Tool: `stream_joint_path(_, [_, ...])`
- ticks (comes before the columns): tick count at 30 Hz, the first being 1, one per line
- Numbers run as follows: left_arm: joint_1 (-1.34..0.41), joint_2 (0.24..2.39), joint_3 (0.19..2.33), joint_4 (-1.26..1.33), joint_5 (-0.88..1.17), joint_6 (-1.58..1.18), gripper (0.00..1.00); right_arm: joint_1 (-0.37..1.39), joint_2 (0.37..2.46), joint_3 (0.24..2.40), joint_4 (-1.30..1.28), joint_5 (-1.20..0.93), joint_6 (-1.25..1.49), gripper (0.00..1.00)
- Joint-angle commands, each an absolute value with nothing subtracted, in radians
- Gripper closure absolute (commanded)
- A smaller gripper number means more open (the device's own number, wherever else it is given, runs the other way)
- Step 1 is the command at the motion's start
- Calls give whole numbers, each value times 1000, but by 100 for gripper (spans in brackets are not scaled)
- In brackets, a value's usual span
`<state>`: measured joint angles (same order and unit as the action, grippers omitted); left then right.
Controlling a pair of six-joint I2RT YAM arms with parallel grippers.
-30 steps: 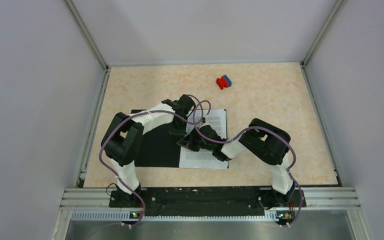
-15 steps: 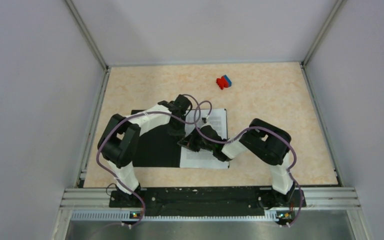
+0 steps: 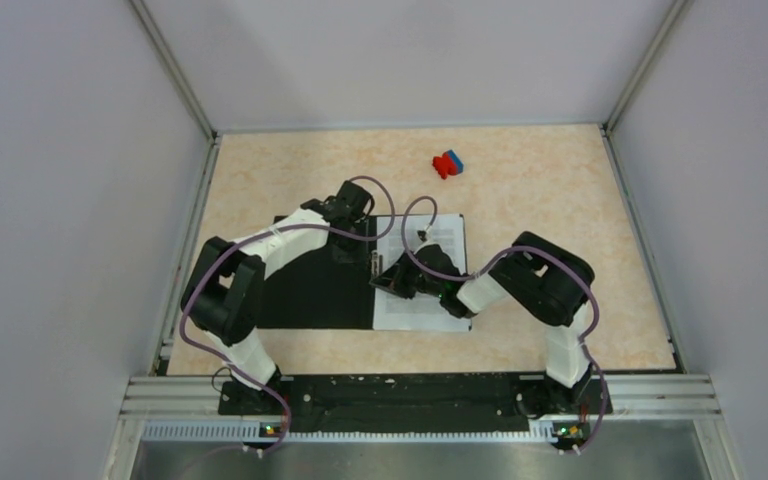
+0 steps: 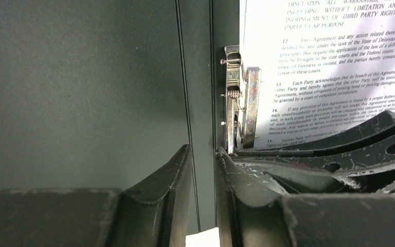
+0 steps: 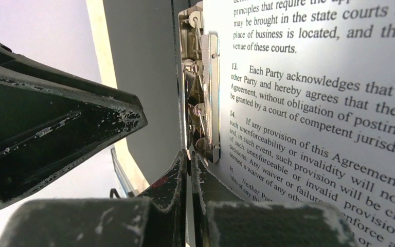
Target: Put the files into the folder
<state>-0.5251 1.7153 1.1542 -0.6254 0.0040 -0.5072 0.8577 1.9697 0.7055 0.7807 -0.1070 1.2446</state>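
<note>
The files (image 3: 452, 240) now lie a little further right and slightly higher in the top view than a second ago, and the black strip of the open folder (image 3: 310, 295) left of them is wider. That suggests the sheets are being seated on the folder's right half, with their left margin at the metal clip (image 4: 239, 110) along the spine. From both wrist views the clip's plate seems to sit over the paper's edge, but the angle is too shallow to be sure it has it clamped.

Your left gripper (image 4: 201, 152) has its jaws a narrow gap apart with nothing between them. It sits low over the black inner face, just left of the spine. Your right gripper (image 5: 189, 157) is fully closed, tips at the near end of the clip. You cannot tell from here whether it nips the clip or only presses there.

Compared with the earlier frame, the left arm's wrist has swung toward the upper left and the right forearm sits further right. The red-and-blue object (image 3: 448, 163) near the top of the frame has not moved. The folder is still open, so closing it looks like what remains.
</note>
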Motion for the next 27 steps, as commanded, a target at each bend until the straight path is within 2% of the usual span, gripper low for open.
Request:
stream_joint_path(1, [-524,1694,1185,-595,62,-519,71,802,2045,620,447,-76,1088,100])
stream_joint_path(9, [-541,1758,1216,-545,94,-524,72,781,2075,628,390,-109,1057,100])
stream_joint_path(19, [-550,1843,1231,-542,13,-524,74,782,2110,685,268,-81,1092,100])
stream_joint_path(23, [-556,1865,1222,-542,-35,-528,79,782,2104,716,199,-43,1108,100])
stream_joint_path(27, [-564,1897,1220,-555,-75,-535,89,782,2109,726,185,-32,1119,100])
